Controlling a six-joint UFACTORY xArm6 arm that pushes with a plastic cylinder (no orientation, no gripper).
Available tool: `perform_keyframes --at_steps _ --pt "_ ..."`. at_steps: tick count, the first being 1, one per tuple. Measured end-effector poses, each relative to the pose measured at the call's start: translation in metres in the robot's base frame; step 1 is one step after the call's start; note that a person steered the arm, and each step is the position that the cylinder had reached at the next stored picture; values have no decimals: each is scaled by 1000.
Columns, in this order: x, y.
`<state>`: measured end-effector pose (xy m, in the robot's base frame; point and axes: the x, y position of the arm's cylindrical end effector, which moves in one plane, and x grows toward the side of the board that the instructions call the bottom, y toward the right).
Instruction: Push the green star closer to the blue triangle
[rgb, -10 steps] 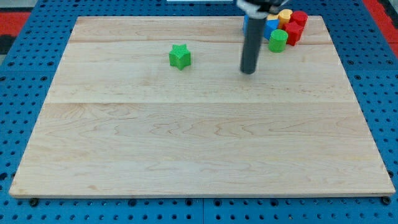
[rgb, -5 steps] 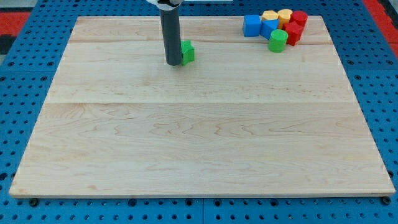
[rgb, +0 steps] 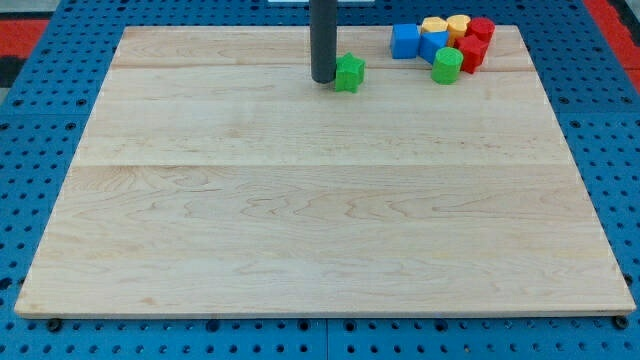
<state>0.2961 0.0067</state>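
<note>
Tip (rgb: 323, 80) touching green star (rgb: 349, 73) left side, block cluster (rgb: 446, 44) right

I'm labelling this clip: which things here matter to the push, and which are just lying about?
In the job: green star; my tip, against its left side; blue triangle.
Lying about: blue cube; yellow blocks; red blocks; green cylinder.

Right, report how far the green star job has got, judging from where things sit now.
Done: my tip sits against the green star on its view-left side, the right side for pushing toward the cluster. In hand: the star lies short of the blue blocks at the view's top right, with bare board between. Left: close that gap. Which blue block is the triangle I cannot tell.
</note>
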Motion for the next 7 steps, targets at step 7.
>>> perform_keyframes --at_steps 7 --pt "12 40"
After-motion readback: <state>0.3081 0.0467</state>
